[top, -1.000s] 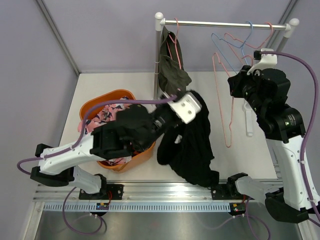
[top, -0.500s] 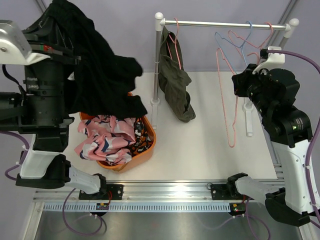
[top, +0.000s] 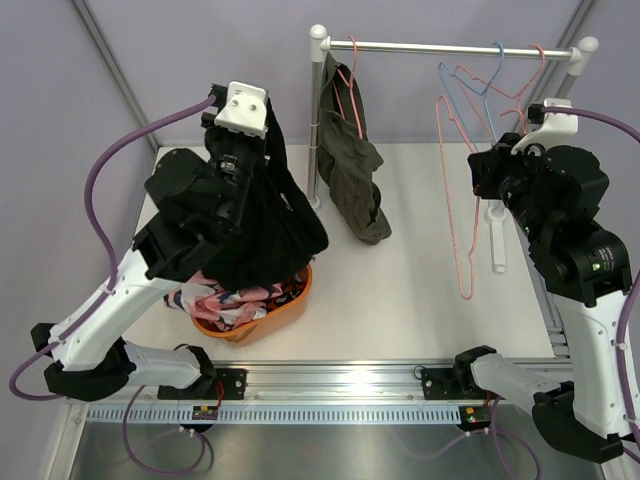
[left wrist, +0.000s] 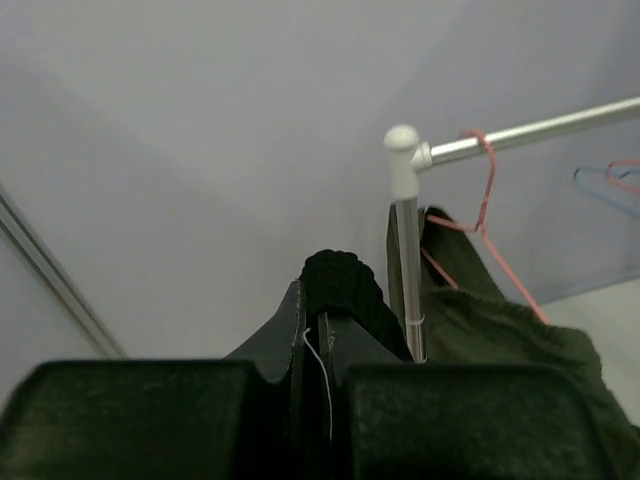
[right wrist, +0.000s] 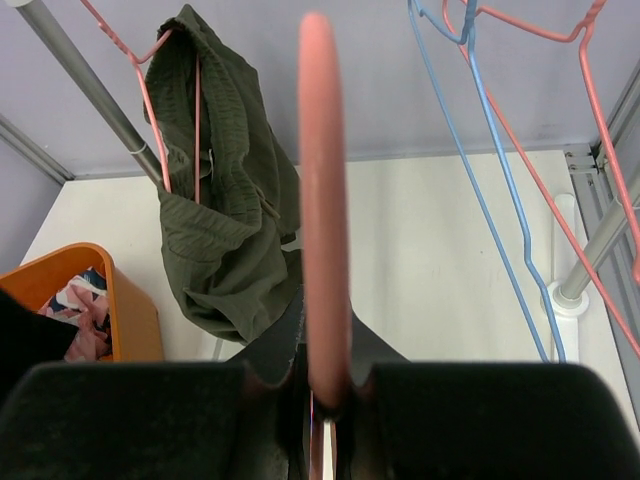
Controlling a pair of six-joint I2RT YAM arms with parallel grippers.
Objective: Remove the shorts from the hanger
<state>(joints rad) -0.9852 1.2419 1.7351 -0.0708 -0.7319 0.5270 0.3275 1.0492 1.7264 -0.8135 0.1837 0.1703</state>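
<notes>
Your left tool (left wrist: 318, 300) pinches the black shorts (top: 265, 235) tight, draping them straight over the orange basket (top: 293, 297) at centre-left. Your right tool (right wrist: 322, 395) clamps a pink hanger (right wrist: 322, 200). The olive shorts (top: 352, 185) hang upper-centre.

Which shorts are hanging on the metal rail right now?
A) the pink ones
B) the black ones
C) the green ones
C: the green shorts hang from the rail, while the left claw holds the black shorts above the orange basket, where the pink shorts lie.
</notes>
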